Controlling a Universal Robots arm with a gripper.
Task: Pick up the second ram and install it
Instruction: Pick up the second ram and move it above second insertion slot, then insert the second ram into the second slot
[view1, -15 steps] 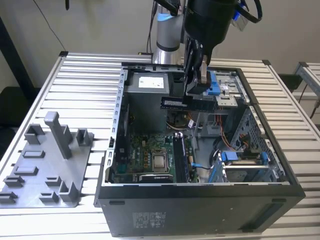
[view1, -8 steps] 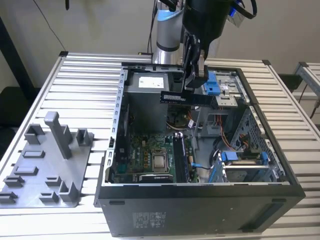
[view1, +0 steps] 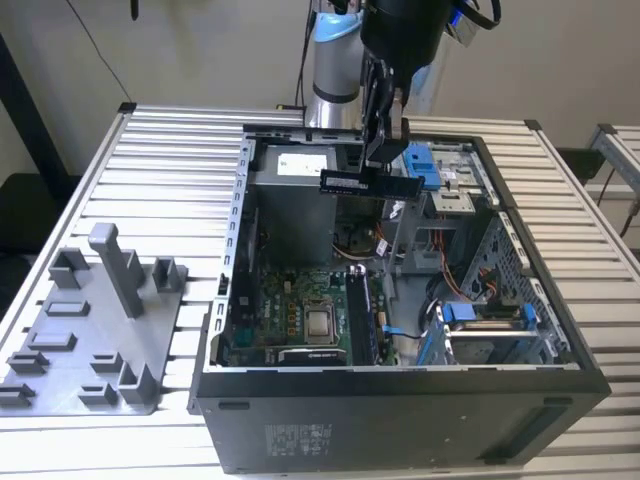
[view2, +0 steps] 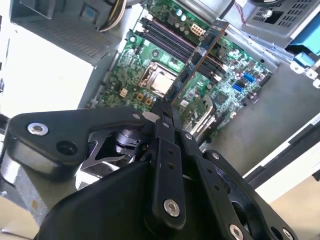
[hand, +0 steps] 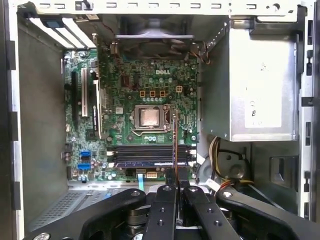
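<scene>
Second ram (view1: 368, 184) is pinched in the claw (view1: 386, 158), level above the open computer case (view1: 400, 420). Memory slots (hand: 150, 155) lie below

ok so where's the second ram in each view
Exterior view: the second ram hangs level in the gripper, above the open computer case.
Second wrist view: seen edge-on, slanting from the fingertips out over the memory slots.
First wrist view: a thin edge-on strip crossing the memory slots.
Shared landmark: the CPU socket.
</scene>
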